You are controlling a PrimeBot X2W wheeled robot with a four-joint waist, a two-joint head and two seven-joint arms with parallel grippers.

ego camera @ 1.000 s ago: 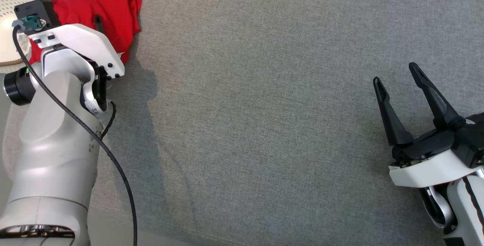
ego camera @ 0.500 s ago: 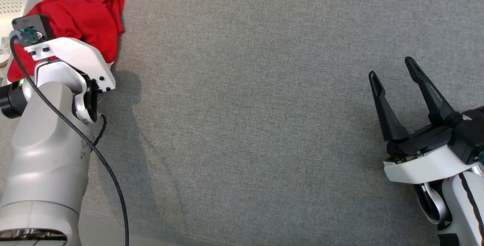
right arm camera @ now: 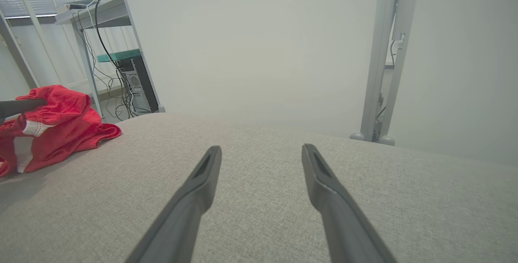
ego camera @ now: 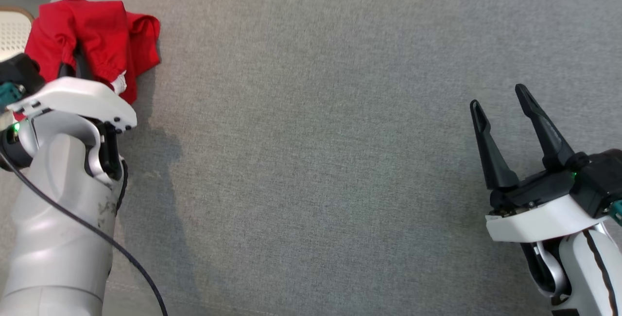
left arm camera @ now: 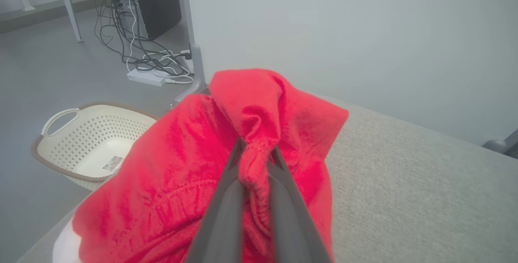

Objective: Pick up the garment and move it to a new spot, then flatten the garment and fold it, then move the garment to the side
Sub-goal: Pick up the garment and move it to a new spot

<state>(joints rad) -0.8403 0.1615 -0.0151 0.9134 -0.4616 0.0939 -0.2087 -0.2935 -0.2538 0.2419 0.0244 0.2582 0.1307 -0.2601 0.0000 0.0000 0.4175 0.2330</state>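
The left pincer is clenched on a fold of the red garment, which sits bunched at the grey worktop edge, just beside the cream basket. The right pincer is released, prongs spread, well apart from the basket.

Before you, a grey woven cushion spreads beneath a plain pale wall; on the grey floor sit a cream perforated basket, a dark computer tower and tangled cables, by a metal post.
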